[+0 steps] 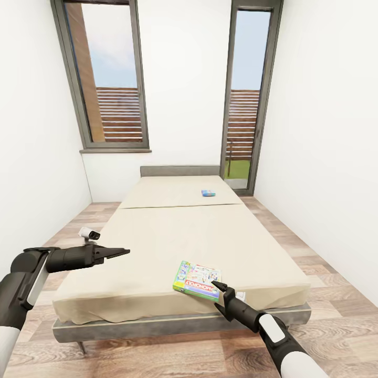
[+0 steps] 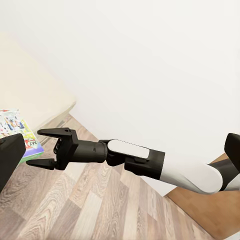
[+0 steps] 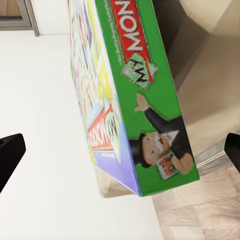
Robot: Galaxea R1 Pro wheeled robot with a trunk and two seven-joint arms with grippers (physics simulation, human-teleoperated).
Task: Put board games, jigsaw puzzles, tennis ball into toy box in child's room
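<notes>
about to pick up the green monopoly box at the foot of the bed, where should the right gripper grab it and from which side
Grip the green game box across its thin edge at the corner nearest the bed's foot, coming in low from the foot end. It lies flat on the mattress, so only its thickness fits between the fingers. The right gripper is already open at that edge, and the right wrist view shows the box's side between the fingers.

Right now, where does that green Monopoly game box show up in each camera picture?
Head view: the green game box lies at the bed's near edge, by the right end effector.
Left wrist view: box at the picture's left edge.
Right wrist view: box fills the centre.
Shared landmark: the cream bed.
</notes>
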